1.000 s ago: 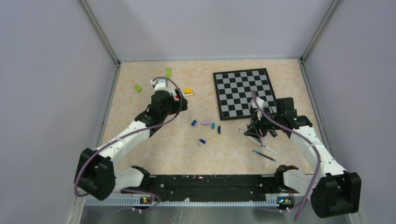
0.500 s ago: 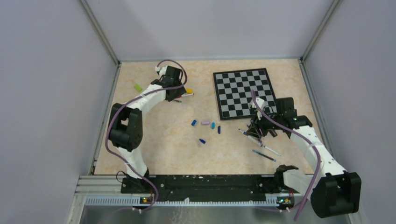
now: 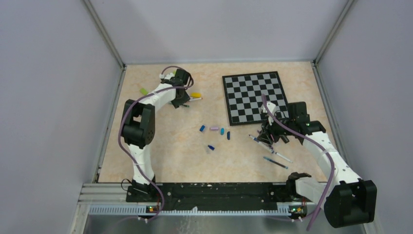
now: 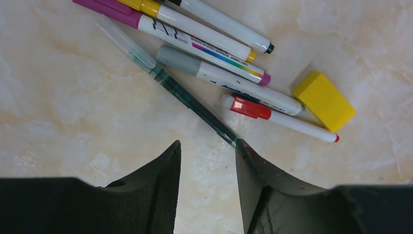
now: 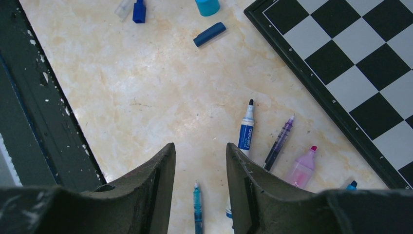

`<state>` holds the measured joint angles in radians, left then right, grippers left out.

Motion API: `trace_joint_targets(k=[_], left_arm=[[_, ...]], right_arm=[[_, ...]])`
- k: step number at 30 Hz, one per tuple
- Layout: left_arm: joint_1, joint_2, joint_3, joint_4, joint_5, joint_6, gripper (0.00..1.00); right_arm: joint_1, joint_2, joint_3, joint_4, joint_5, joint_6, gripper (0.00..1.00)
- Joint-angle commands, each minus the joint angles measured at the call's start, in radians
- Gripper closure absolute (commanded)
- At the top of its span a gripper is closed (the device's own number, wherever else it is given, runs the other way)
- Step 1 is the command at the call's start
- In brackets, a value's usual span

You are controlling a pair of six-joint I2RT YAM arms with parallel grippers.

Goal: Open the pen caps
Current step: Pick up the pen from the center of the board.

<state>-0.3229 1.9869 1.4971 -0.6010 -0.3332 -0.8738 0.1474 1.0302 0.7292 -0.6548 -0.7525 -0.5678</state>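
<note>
My left gripper [image 4: 207, 142] is open and empty, just short of a cluster of capped pens: a green pen with a clear cap [image 4: 195, 100], a grey-capped pen [image 4: 229, 80], a red-capped pen [image 4: 277, 117], and a magenta-capped pen [image 4: 195, 44]. In the top view the left gripper [image 3: 181, 101] is a little left of centre. My right gripper [image 5: 199, 146] is open and empty above uncapped pens: a blue marker [image 5: 247, 129], a purple pen [image 5: 279, 141], a pink highlighter [image 5: 302, 167] and a teal pen [image 5: 197, 204]. Loose pen caps [image 3: 214, 128] lie mid-table.
A chessboard [image 3: 253, 96] lies at the far right, its corner beside the right gripper [image 3: 267, 138]. A yellow block [image 4: 324, 101] touches the left pen cluster. A green block [image 3: 143, 91] lies far left. The dark base rail [image 5: 44, 112] runs along the near edge.
The left arm has folded up and swung its wrist towards the far wall, bringing the gripper down at the pen cluster by the yellow block. The right arm has not moved.
</note>
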Motion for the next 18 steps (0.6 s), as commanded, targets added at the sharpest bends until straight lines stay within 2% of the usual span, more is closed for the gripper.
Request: trace_joint_targets(k=[1, 18], left_arm=[[0.024, 0.037, 0.051, -0.009, -0.024, -0.023, 0.52], [0.045, 0.112, 0.116, -0.055, -0.022, -0.031, 0.55]], right_arm=[[-0.006, -0.018, 0.02, 0.024, 0.0, -0.006, 0.58], [-0.006, -0.016, 0.02, 0.024, 0.002, -0.006, 0.58]])
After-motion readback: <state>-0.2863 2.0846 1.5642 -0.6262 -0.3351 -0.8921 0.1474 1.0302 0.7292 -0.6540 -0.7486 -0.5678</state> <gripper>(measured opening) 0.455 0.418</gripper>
